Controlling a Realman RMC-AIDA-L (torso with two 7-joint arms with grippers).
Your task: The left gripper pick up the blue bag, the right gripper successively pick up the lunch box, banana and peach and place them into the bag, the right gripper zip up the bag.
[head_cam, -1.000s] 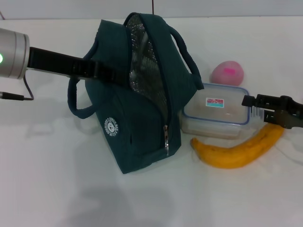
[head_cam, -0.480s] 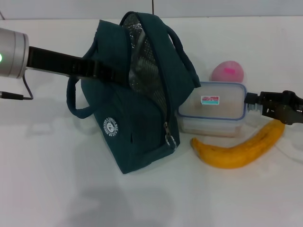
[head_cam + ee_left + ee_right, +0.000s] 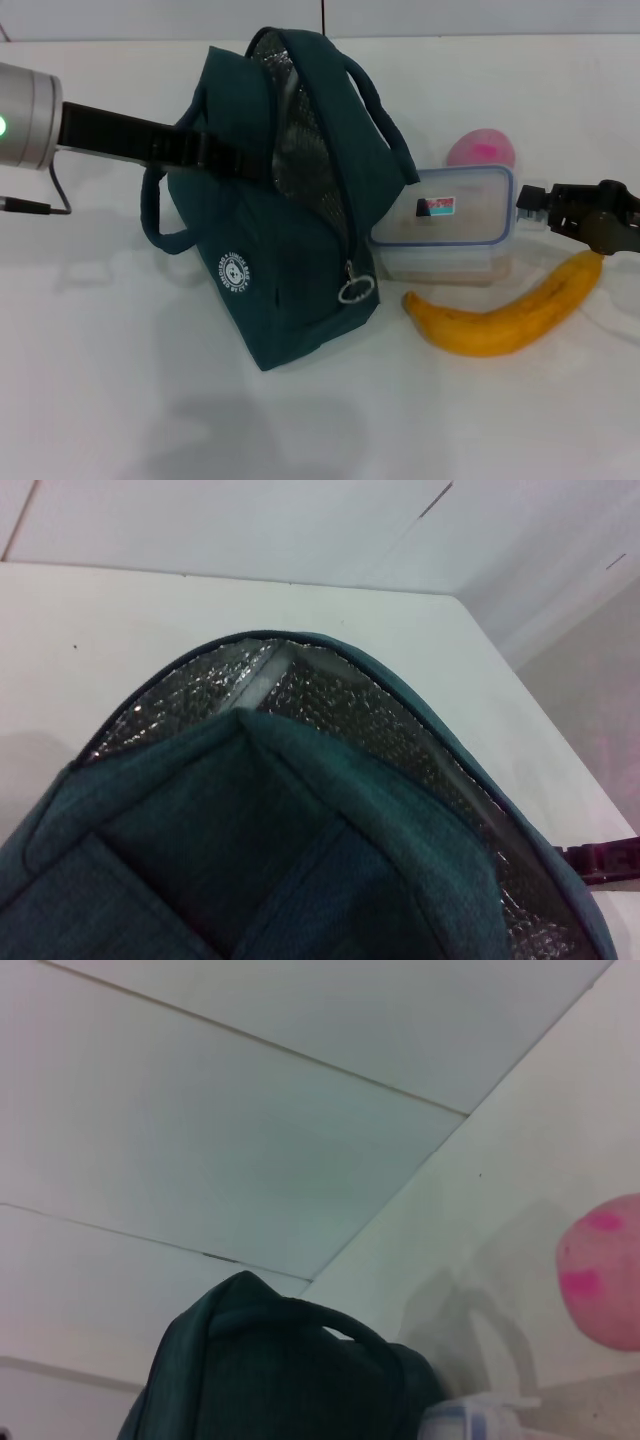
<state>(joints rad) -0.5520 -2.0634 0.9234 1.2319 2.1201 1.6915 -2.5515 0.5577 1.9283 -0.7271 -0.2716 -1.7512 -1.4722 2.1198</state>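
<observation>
The blue bag (image 3: 290,270) stands open at the table's middle, its silver lining showing. My left gripper (image 3: 262,166) reaches in from the left and is shut on the bag's upper rim. The left wrist view looks into the bag's lined mouth (image 3: 300,860). The lunch box (image 3: 445,225) sits just right of the bag, its right end raised off the table. My right gripper (image 3: 532,208) is closing on that right end. The banana (image 3: 505,315) lies in front of the box. The peach (image 3: 482,148) sits behind it. The right wrist view shows the bag (image 3: 270,1370), the peach (image 3: 605,1270) and a box corner (image 3: 470,1422).
The white table (image 3: 120,400) stretches in front and to the left of the bag. A thin black cable (image 3: 40,205) trails from the left arm's silver wrist. The bag's zip ring pull (image 3: 355,290) hangs at its front right corner.
The right gripper has been closing on the lunch box's right end and has moved up a little. The bag has tilted slightly and its zip ring has swung outward.
</observation>
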